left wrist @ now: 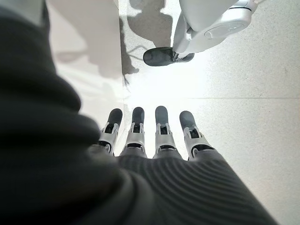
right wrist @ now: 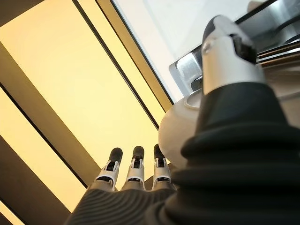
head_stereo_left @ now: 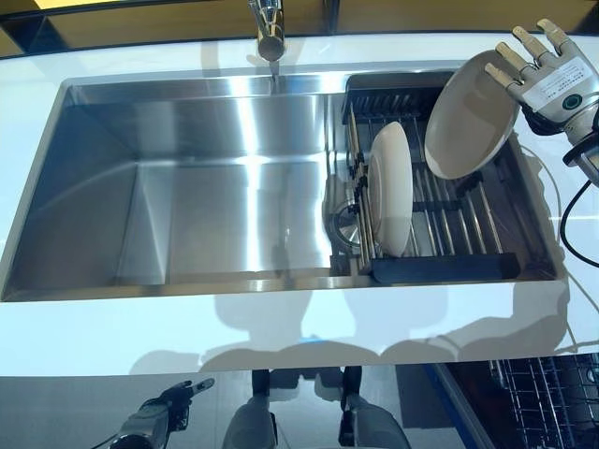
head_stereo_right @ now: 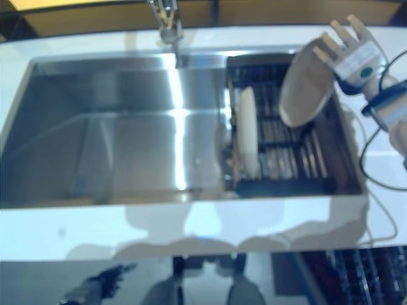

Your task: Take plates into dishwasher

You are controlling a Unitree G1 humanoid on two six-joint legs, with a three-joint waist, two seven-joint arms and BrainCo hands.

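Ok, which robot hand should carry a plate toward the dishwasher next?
Right. The right robot hand is already open at the tilted plate in the sink rack; the left robot hand hangs low, below the counter edge.

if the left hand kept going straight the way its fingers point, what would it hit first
Probably the floor. The left hand hangs below the counter edge with straight fingers aimed down and outward, and its wrist view shows pale floor ahead and the robot's own leg and foot. Depth is unclear.
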